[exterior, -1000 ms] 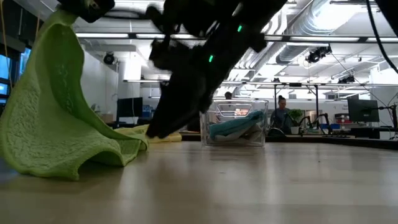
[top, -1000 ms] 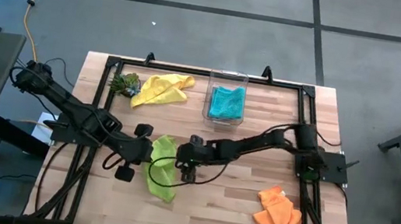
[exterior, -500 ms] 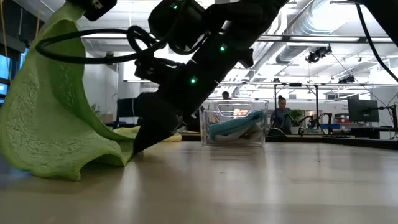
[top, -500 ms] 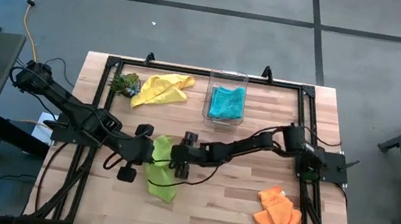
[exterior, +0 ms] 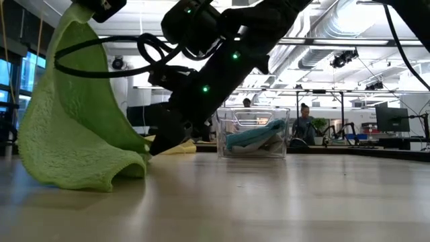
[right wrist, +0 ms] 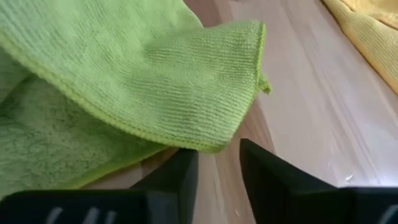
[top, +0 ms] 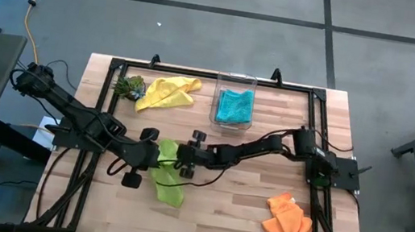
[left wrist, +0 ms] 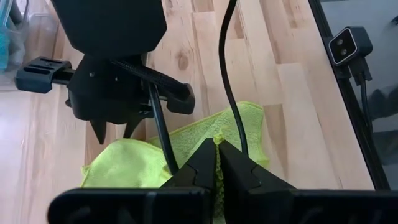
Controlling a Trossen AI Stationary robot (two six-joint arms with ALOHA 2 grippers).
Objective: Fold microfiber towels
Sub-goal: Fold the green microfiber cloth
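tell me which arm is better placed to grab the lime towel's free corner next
Right: the right hand, open, sits just short of the lime green towel's loose corner, while the left hand is busy pinching it up.

High view: overhead, facing straight down; takes in the whole table [top: 243,210], both arms and surrounding floor.
Low view: at table-top level, facing level across the boards into the room; close to the lime green towel [exterior: 74,134].
Left wrist view: close, looking down past the left gripper [left wrist: 217,163] onto the boards.
Right wrist view: very close, low over the wood.
Shared: all four show the lime green towel [top: 166,177]; high and low both show the clear box [top: 234,103].
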